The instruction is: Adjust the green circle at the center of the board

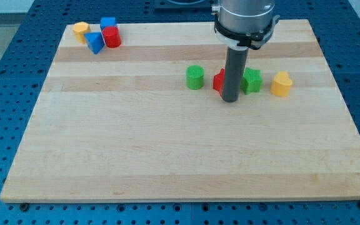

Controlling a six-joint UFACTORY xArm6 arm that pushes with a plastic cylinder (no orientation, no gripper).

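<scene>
The green circle (195, 77) is a short green cylinder standing on the wooden board (167, 144), a little above and right of the board's middle. My tip (230, 99) rests on the board to the right of the green circle, about a block's width and a half away and slightly lower in the view. The rod stands in front of a red block (219, 81), whose shape is partly hidden, and just left of a green star (252, 80).
A yellow block (281, 84) sits to the right of the green star. At the board's top left corner stand a yellow block (80, 29), a blue block (108, 23), a red cylinder (112, 37) and a blue triangular block (94, 42), close together.
</scene>
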